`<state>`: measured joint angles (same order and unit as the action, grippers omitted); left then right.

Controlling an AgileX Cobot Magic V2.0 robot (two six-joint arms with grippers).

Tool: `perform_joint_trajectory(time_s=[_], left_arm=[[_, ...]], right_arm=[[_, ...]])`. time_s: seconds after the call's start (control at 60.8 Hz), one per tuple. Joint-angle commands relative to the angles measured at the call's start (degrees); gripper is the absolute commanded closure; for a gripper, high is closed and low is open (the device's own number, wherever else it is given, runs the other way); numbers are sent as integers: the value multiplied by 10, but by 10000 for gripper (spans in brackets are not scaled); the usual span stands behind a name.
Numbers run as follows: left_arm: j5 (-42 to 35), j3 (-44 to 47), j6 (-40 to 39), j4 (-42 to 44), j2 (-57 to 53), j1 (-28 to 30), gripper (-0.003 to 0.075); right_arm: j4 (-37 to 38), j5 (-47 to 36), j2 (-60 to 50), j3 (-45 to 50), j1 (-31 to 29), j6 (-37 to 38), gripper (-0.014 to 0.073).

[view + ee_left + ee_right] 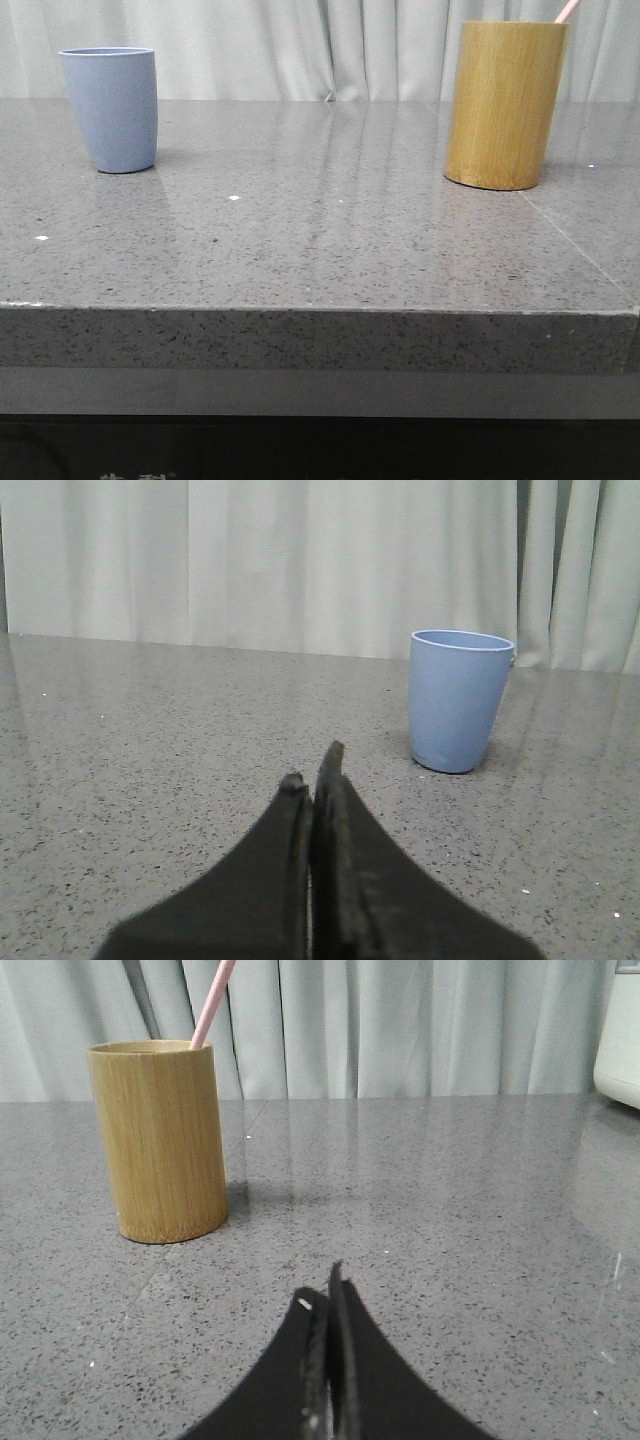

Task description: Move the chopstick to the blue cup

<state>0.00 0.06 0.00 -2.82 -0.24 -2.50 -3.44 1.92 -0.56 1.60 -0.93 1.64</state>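
The blue cup point(110, 108) stands upright at the far left of the grey stone table, also seen in the left wrist view point(458, 699). A pale pink chopstick point(567, 11) pokes out of the tall bamboo holder point(505, 104) at the far right; the right wrist view shows the same chopstick point(212, 1003) leaning from the holder point(160, 1140). My left gripper point(313, 770) is shut and empty, low over the table, short of the cup. My right gripper point(326, 1295) is shut and empty, well short of the holder. Neither gripper appears in the front view.
The table's front edge point(320, 310) runs across the front view. Pale curtains hang behind the table. A white object point(620, 1035) stands at the edge of the right wrist view.
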Motion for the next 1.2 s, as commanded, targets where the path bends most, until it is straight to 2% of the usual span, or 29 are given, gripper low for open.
perform_joint_trajectory(time_s=[0.0, 0.856, 1.021, 1.185], left_arm=[[-46, 5, -5, 1, -14, 0, 739], [-61, 2, -5, 0, -14, 0, 739], [-35, -50, -5, 0, -12, 0, 739], [57, -169, -5, 0, 16, 0, 739]], right_arm=[[5, -48, -12, -3, -3, -2, 662], [5, -63, -12, -4, -3, -2, 662], [5, -56, -12, -50, -3, -2, 662], [5, 22, -7, -150, -3, -2, 662]])
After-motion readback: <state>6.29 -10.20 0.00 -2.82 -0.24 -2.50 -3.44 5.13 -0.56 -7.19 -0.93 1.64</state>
